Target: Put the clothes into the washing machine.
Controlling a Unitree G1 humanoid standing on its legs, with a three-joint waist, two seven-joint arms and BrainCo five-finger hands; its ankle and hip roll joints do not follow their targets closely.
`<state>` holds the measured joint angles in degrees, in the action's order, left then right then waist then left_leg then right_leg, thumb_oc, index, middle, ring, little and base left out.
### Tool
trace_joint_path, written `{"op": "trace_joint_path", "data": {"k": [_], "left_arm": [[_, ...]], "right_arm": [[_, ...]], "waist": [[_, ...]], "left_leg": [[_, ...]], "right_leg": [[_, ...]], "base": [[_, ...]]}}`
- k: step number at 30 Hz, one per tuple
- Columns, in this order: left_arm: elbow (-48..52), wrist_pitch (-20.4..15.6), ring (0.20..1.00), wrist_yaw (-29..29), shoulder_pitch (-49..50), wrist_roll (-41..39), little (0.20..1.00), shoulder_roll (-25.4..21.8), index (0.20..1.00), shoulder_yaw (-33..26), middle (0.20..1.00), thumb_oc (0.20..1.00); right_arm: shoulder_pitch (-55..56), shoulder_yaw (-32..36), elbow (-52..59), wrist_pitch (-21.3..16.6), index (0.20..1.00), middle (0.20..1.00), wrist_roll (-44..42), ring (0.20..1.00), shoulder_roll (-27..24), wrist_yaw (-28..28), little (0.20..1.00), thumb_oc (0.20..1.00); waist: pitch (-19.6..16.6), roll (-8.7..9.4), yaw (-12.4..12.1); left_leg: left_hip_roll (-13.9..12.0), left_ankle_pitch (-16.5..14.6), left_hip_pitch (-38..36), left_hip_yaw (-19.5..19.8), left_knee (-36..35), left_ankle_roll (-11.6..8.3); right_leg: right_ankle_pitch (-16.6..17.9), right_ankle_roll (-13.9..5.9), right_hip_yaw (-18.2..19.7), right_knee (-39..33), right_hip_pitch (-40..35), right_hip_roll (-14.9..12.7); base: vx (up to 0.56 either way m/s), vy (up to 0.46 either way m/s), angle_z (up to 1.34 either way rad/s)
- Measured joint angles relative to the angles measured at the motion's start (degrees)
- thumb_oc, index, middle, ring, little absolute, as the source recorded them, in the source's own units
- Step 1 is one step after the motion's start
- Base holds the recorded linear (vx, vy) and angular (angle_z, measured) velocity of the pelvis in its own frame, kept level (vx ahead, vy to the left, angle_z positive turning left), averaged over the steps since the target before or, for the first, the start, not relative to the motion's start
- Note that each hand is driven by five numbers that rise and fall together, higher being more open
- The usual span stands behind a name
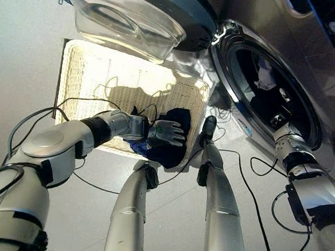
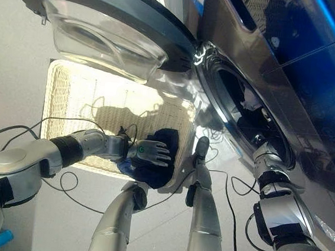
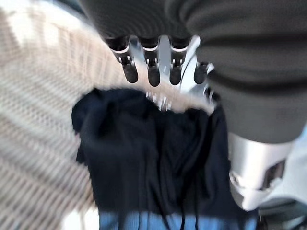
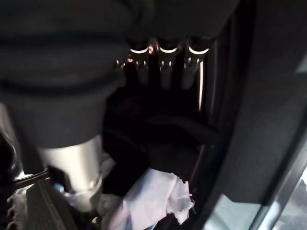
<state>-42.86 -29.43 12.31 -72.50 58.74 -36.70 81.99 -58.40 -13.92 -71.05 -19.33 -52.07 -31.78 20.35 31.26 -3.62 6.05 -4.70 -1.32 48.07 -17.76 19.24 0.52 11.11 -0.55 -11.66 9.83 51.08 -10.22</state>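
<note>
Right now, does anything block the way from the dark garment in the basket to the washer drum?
Partly: the right hand reaches into the washing machine's round opening. The left hand hovers over the dark garment in the white wicker basket.

Woven cream wicker basket (image 1: 89, 76), rough and matt; soft dark navy cloth garment (image 1: 172, 139); glossy clear bowl-shaped door glass (image 1: 127, 18); polished, shiny silver metal washing-machine drum rim (image 1: 228, 84).
</note>
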Motion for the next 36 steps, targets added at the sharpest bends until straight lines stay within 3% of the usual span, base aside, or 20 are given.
{"op": "trace_joint_path", "data": {"k": [9,15,30,31,32,33,34,36], "left_arm": [[-2.1,1.1,1.0,-1.0,0.0,1.3,1.0,0.7,1.0,0.0,1.0,1.0],[-3.4,1.9,1.0,-4.7,-0.8,1.1,1.0,2.9,1.0,0.0,1.0,1.0],[-5.6,3.8,1.0,-10.8,-2.3,1.1,1.0,4.6,1.0,-1.1,1.0,1.0],[-5.6,3.8,0.887,-12.2,-2.1,1.1,0.887,5.0,0.887,-1.8,0.887,0.887],[-5.6,3.9,0.555,-13.2,-1.8,1.1,0.555,5.5,0.555,-2.4,0.555,0.555],[-5.6,3.9,0.555,-13.2,-1.8,1.1,0.555,5.5,0.555,-2.4,0.555,0.555],[-5.6,4.4,0.2,-13.7,-1.9,1.1,0.2,6.1,0.2,-2.5,0.2,0.2],[-6.2,6.8,0.2,-15.5,-1.7,1.1,0.2,8.8,0.2,-2.8,0.2,0.2]], "right_arm": [[0.0,0.1,0.5,-1.2,1.0,1.0,-5.4,1.0,0.0,-2.6,1.0,1.0],[-2.0,0.7,2.4,-3.2,1.0,1.0,-7.6,1.0,-0.1,-5.2,1.0,1.0],[-2.6,0.9,6.8,-6.4,1.0,1.0,-10.7,1.0,0.1,-5.6,1.0,1.0],[-2.5,1.0,7.0,-6.7,1.0,1.0,-11.3,1.0,0.1,-6.0,1.0,1.0],[-2.4,1.1,7.0,-6.8,1.0,1.0,-11.7,1.0,0.3,-6.2,1.0,1.0],[-2.4,1.1,7.0,-6.8,1.0,1.0,-11.7,1.0,0.3,-6.2,1.0,1.0],[-2.3,1.3,7.0,-6.9,1.0,1.0,-12.5,1.0,0.9,-6.3,1.0,1.0],[-2.6,1.5,7.7,-7.1,1.0,1.0,-13.5,1.0,1.4,-6.5,1.0,1.0]], "waist": [[0.0,0.04,0.0],[-0.1,0.1,0.2],[-0.1,0.3,1.0],[-0.1,0.31,0.9],[-0.2,0.43,0.9],[-0.2,0.43,0.9],[-0.3,0.82,1.0],[-0.3,0.92,1.3]], "left_leg": [[0.1,0.1,1.4,0.7,0.1,0.04],[0.0,0.3,5.8,0.7,0.6,0.06],[-0.4,0.3,10.4,1.6,1.9,0.07],[-0.6,0.2,10.8,1.9,2.3,-0.01],[-0.7,0.2,10.8,2.0,2.3,-0.01],[-0.7,0.2,10.8,2.0,2.3,-0.01],[-0.7,0.2,10.8,2.0,2.3,-0.02],[-0.9,0.2,11.2,2.3,2.5,-0.04]], "right_leg": [[0.0,0.0,-0.4,-0.1,0.9,0.0],[0.1,0.12,-0.3,0.3,5.4,0.0],[0.2,0.28,-0.8,0.9,9.1,0.0],[0.2,0.28,-1.0,0.9,9.2,0.0],[0.2,0.3,-1.1,1.0,9.1,0.0],[0.2,0.3,-1.1,1.0,9.1,0.0],[0.2,0.31,-1.1,1.0,9.1,0.0],[0.2,0.3,-1.4,0.9,9.1,0.1]], "base": [[-0.01,-0.001,0.01],[0.0,0.0,0.0],[0.0,-0.004,0.0],[0.0,0.0,0.0],[0.0,0.0,0.0],[0.0,0.0,0.0],[0.0,-0.033,0.0],[0.0,-0.045,0.02]]}}
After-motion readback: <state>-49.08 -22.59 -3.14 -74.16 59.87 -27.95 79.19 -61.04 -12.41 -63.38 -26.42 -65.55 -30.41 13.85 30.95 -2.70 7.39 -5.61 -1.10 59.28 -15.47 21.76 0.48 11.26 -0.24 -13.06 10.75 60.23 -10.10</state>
